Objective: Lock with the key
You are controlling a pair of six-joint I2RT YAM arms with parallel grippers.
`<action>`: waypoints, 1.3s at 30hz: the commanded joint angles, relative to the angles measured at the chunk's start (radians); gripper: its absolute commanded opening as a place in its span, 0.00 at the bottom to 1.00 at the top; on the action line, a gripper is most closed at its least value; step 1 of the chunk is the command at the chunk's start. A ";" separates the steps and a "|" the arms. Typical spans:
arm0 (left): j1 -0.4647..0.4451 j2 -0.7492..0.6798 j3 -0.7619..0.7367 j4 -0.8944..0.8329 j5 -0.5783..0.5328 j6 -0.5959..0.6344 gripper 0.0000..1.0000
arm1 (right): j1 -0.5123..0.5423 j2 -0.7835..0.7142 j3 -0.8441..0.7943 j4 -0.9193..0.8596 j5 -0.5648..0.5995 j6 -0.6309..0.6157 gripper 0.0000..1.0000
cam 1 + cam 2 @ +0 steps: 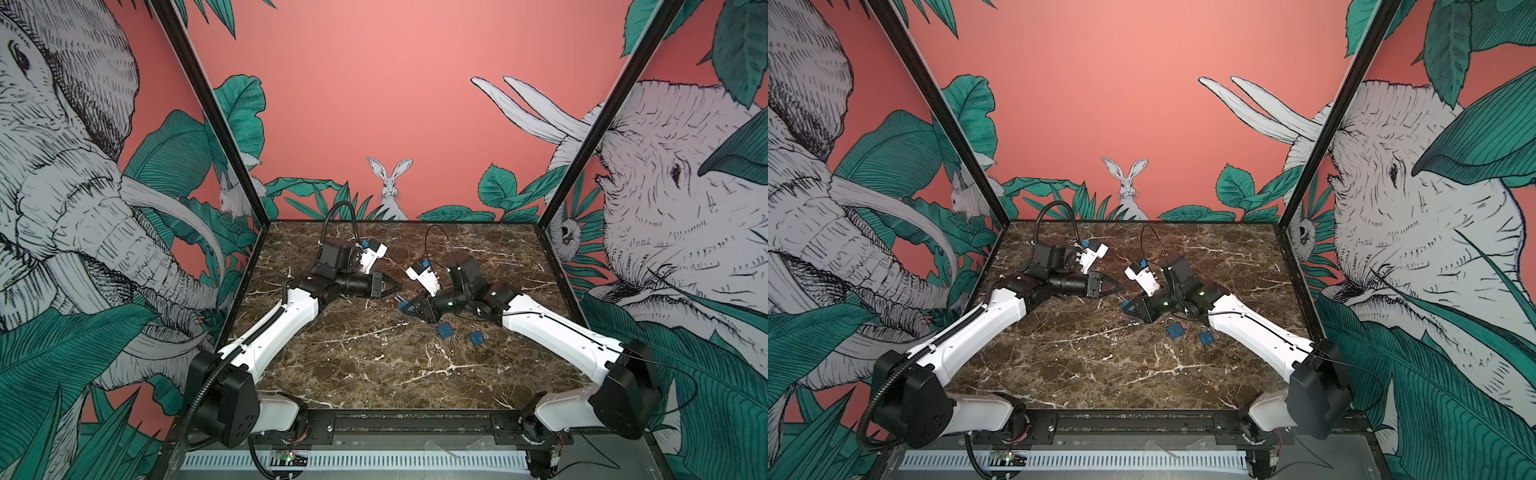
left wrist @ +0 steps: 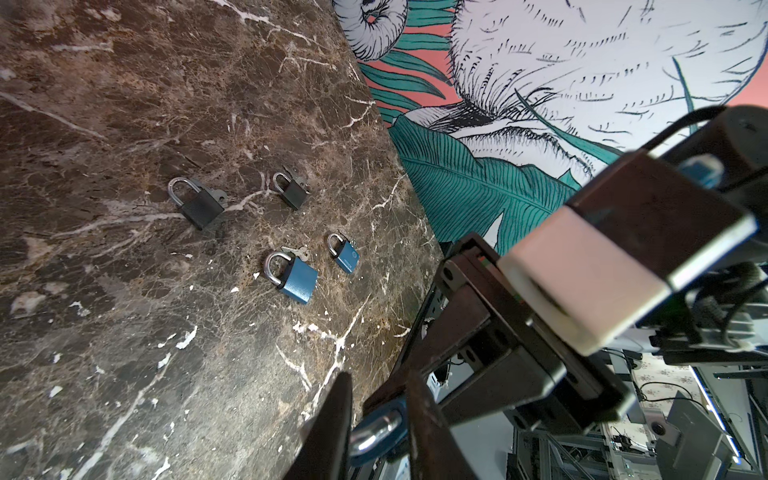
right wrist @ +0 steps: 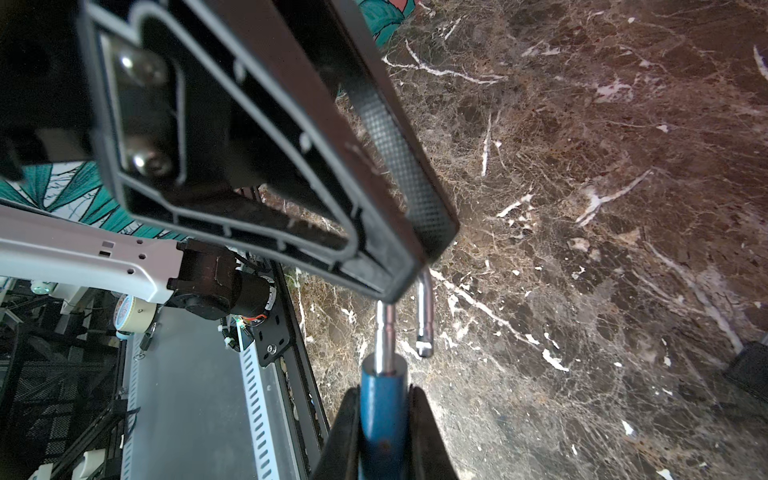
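Right claw [image 3: 384, 411] clamps blue metal padlock [image 3: 381, 384] body, mid-air over brown marble table [image 1: 374, 365] centre; right wrist view shows steel shackle [image 3: 424, 307] popped open, left wrist view shows left claw [image 2: 376, 411] closing around its loop

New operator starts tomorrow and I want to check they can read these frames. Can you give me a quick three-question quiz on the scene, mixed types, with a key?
1. True or false: the right gripper holds nothing.
2. How many padlocks lie on the table in the left wrist view? A) two B) four C) six
3. Fill in: in the right wrist view, the shackle is ___ (open or closed).

Key
1. False: it is shut on the held padlock, with the blue body between the jaws.
2. B: larger black padlock, smaller black padlock, larger blue padlock, smaller blue padlock.
3. Open: its free end sits outside the body.
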 commanded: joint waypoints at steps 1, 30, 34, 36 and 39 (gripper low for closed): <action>0.021 -0.046 -0.022 -0.022 0.036 0.016 0.26 | -0.018 -0.049 0.007 0.095 -0.037 0.016 0.00; 0.056 -0.089 -0.105 0.248 0.242 -0.112 0.28 | -0.032 -0.018 0.004 0.177 -0.196 0.102 0.00; 0.055 -0.095 -0.112 0.279 0.250 -0.127 0.31 | -0.033 -0.008 0.005 0.189 -0.225 0.115 0.00; 0.055 -0.095 -0.112 0.282 0.250 -0.127 0.32 | -0.033 -0.005 0.004 0.191 -0.234 0.118 0.00; 0.056 -0.095 -0.112 0.282 0.257 -0.127 0.30 | -0.035 -0.009 0.004 0.190 -0.227 0.115 0.00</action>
